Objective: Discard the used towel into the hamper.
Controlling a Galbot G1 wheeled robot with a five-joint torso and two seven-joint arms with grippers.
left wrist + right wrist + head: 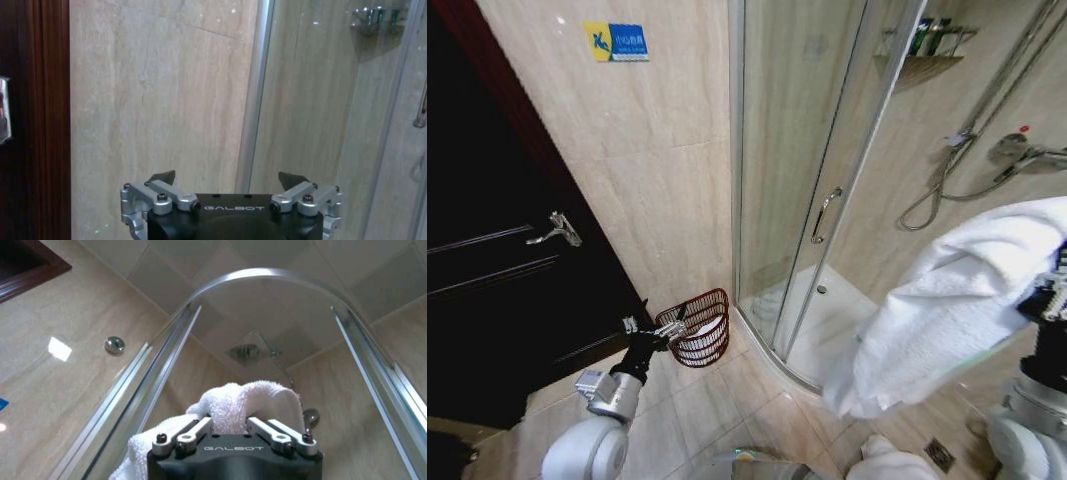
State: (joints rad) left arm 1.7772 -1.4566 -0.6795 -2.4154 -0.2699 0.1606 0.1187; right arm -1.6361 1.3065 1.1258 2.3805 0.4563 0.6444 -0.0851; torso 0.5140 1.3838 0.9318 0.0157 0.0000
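A large white towel hangs bunched from my right gripper, raised at the right side in front of the shower. In the right wrist view that gripper is shut on a fold of the towel. The hamper, a small dark red-brown wire basket with something white inside, stands on the floor at the corner between the wall and the shower glass. My left gripper is well above the floor, only overlapping the hamper in the head view. In the left wrist view it is open, facing the tiled wall with nothing between its fingers.
A dark wooden door with a metal handle is on the left. The curved glass shower enclosure stands just right of the hamper. Another white towel lies on the floor by a drain.
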